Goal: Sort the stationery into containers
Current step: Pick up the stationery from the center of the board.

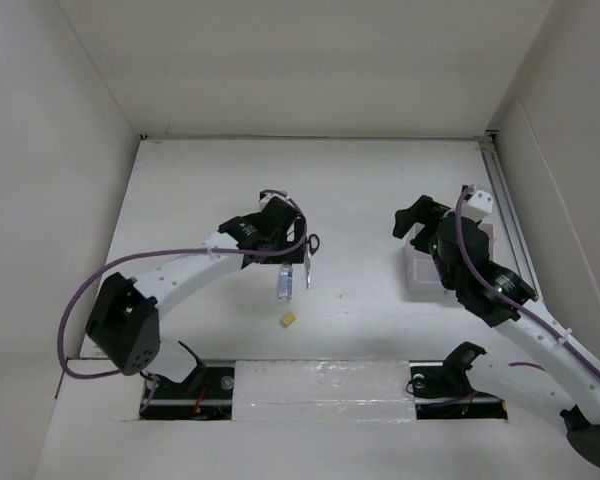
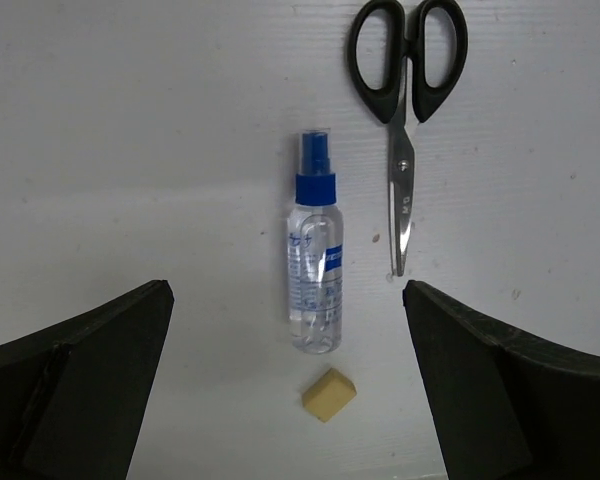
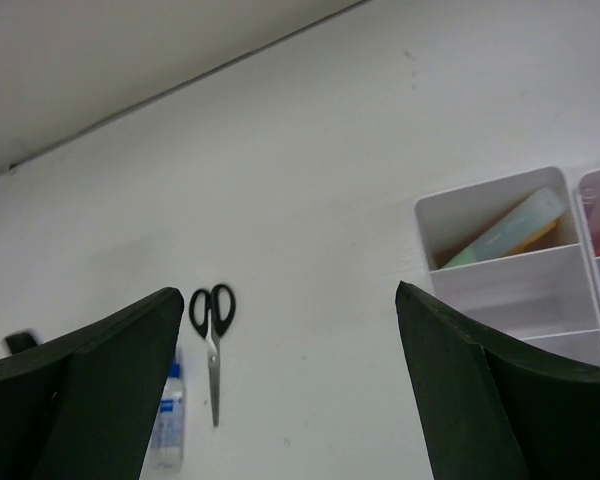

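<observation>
On the matte white table [image 1: 200, 190], seen from above, one clear bottle [image 1: 286, 284], one pair of black-handled scissors [image 1: 309, 262] and one small yellow eraser [image 1: 288, 320] lie close together beneath the left arm [image 1: 180, 270]. Translucent square bins [image 1: 416, 278] sit under the right.

Left wrist: the left gripper [image 2: 288, 295] gapes empty over the blue-capped bottle.

Right wrist: the right gripper [image 3: 288, 292] gapes empty too, with the bins at lower right.

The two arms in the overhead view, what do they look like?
Both the left arm and right arm have white tube-like segments joined by chunky black joints, with a thin purple cable looping alongside each. The wrist views show broad matte black fingers.
</observation>
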`<state>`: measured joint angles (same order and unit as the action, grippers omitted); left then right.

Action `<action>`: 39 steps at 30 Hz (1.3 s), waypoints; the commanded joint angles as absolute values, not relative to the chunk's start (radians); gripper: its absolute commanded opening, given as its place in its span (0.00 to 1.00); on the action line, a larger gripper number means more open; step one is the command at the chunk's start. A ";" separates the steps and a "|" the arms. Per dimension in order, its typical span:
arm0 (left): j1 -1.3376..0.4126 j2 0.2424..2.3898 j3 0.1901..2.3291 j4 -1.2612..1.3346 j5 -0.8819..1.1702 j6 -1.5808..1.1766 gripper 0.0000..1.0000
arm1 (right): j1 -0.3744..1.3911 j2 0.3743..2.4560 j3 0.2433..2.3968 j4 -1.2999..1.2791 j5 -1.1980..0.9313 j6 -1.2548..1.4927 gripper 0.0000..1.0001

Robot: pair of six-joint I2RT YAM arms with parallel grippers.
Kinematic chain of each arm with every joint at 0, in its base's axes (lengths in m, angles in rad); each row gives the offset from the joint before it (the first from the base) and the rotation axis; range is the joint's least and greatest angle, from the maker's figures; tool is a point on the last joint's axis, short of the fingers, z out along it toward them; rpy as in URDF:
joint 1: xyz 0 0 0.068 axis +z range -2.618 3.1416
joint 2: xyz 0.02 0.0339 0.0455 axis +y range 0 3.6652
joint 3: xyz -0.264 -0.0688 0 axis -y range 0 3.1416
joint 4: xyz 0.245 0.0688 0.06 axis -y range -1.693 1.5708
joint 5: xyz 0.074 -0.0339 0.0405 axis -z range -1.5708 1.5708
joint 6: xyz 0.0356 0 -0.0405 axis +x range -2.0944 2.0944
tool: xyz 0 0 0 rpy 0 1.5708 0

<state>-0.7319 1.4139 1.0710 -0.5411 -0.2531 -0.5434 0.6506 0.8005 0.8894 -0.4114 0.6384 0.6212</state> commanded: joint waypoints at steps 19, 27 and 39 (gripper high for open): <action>-0.730 1.789 1.224 -0.557 -0.215 -0.617 0.79 | 0.798 0.640 0.887 -0.399 0.515 0.538 0.92; -0.730 1.853 1.249 -0.603 -0.296 -0.638 0.70 | 0.798 0.621 0.887 -0.408 0.494 0.520 0.92; -0.721 1.873 1.184 -0.545 -0.229 -0.638 0.14 | 0.798 0.594 0.914 -0.439 0.483 0.511 0.91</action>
<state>-0.7292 1.8557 1.2182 -0.5270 -0.2432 -0.6369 0.7879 0.6022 0.8837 -0.4446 0.4992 0.5266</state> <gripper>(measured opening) 0.226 0.914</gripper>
